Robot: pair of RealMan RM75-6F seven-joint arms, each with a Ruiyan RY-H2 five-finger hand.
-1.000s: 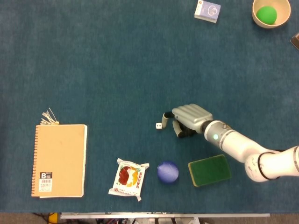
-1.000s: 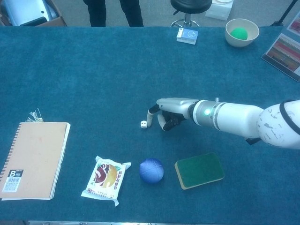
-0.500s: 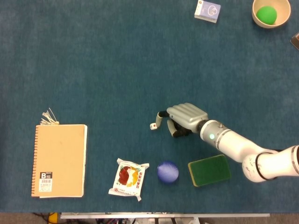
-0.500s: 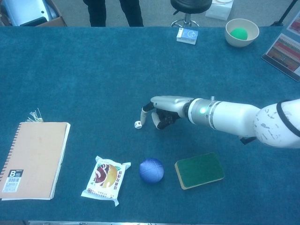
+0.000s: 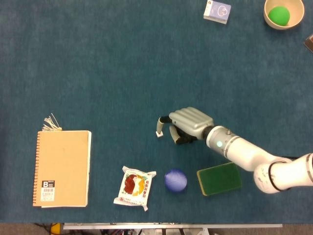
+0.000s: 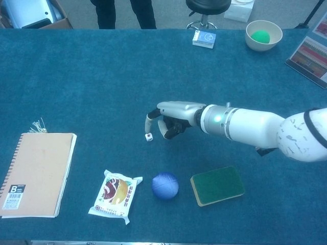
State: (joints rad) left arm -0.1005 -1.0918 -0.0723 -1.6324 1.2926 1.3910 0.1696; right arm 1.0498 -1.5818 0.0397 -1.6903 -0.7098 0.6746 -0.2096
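- Right hand [image 5: 188,125]: reaching in from the lower right of the head view, palm down at centre frame; fingers [image 6: 151,115] curling downward, apparently closing on nothing; whether a fingertip is touching the die cannot be told.
- Die [image 5: 159,133], small and white: lying on the blue worktop [image 5: 107,73] at the tips of the fingers, just left of the hand; in the chest view [image 6: 148,138] sitting just below the foremost fingertip.
- Blue ball [image 5: 175,180]: resting below the hand, near the lower edge.
- Green sponge [image 5: 219,178]: lying right of the ball, under the forearm.
- Snack packet [image 5: 134,187]: lying left of the ball.
- Spiral notebook [image 5: 62,168]: occupying the lower left.
- Small box [image 5: 217,11] and bowl [image 5: 296,22] holding a green ball [image 5: 279,15]: sitting at the upper right.
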